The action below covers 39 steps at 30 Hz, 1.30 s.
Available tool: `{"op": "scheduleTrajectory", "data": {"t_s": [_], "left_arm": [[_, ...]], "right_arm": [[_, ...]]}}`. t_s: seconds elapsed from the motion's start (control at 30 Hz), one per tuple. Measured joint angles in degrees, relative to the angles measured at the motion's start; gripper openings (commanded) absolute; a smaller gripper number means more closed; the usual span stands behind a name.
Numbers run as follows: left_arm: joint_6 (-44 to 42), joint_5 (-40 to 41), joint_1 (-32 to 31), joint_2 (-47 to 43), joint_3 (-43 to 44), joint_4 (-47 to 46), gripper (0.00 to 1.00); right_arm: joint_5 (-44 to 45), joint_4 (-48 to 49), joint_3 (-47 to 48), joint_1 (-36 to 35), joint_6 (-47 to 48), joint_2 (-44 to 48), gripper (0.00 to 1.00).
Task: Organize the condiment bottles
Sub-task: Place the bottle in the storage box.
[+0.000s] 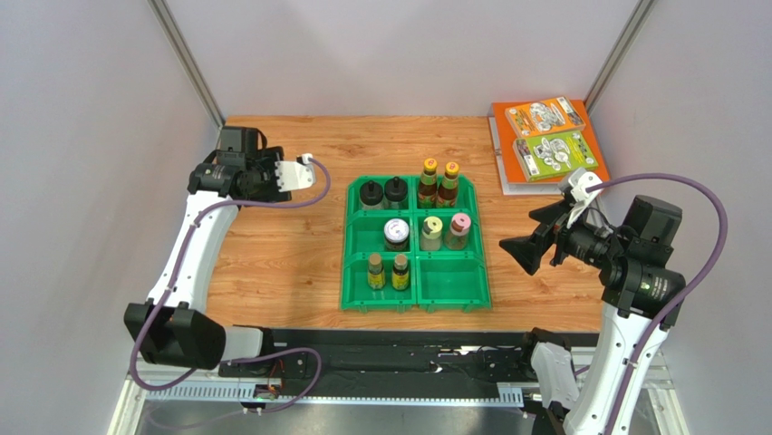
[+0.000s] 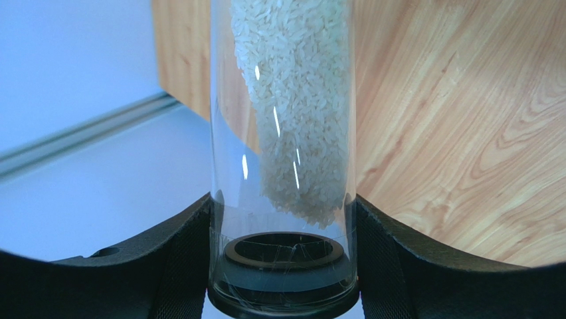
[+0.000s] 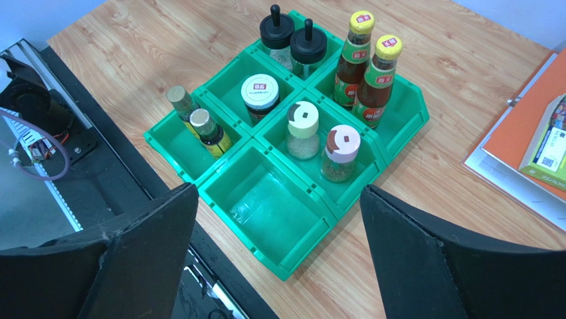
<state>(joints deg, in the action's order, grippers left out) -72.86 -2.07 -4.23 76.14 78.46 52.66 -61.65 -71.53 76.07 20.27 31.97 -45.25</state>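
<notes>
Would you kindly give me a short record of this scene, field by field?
bin: green six-compartment plastic bin on the wooden table
far row: two black-capped jars; two yellow-capped brown bottles
middle row: white-lidded jar; pale-green-capped jar and pink-capped jar
near row: two small gold-capped bottles; right compartment empty
left jaws: closed on a clear jar of rice, left of the bin
right jaws: open, holding nothing

A wooden table (image 1: 281, 254) with pale grain spreads beneath the left gripper (image 2: 283, 226) and the right gripper (image 1: 525, 229). Plain white walls (image 1: 82, 109) stand outside each one and beyond both. Grey metal posts (image 1: 186, 59) mark the far corners. The light is soft and even.
</notes>
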Motion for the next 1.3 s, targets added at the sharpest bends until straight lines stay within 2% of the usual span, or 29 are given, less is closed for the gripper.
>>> {"op": "scheduleTrajectory", "data": {"t_s": [0.2, 0.4, 0.63, 0.83, 1.1, 1.3], "left_arm": [[-6.6, 7.5, -11.5, -7.8, -0.6, -3.3, 0.0], [-13.8, 14.7, -27.3, -13.8, -0.5, -6.8, 0.0], [-21.4, 23.7, -45.9, -14.4, -2.7, -12.3, 0.0], [-30.8, 30.0, -59.3, -13.2, -4.9, -16.7, 0.0], [-38.3, 34.7, -72.9, -7.9, -5.4, -25.2, 0.0], [-40.1, 34.7, -76.1, -3.9, -11.5, -33.8, 0.0]], "right_arm": [[1.6, 1.6, 0.3, 0.0, -3.1, -0.5, 0.97], [7.9, 5.9, -1.9, 0.0, -9.0, -3.8, 0.98], [16.9, 8.9, -4.2, 1.2, -13.9, -8.4, 0.98], [20.2, 9.7, -4.2, 3.7, -15.9, -8.2, 0.99], [20.6, 9.7, -4.2, 7.9, -15.8, -8.2, 0.99], [18.1, 9.2, -4.2, 12.7, -14.6, -8.8, 0.99]]}}
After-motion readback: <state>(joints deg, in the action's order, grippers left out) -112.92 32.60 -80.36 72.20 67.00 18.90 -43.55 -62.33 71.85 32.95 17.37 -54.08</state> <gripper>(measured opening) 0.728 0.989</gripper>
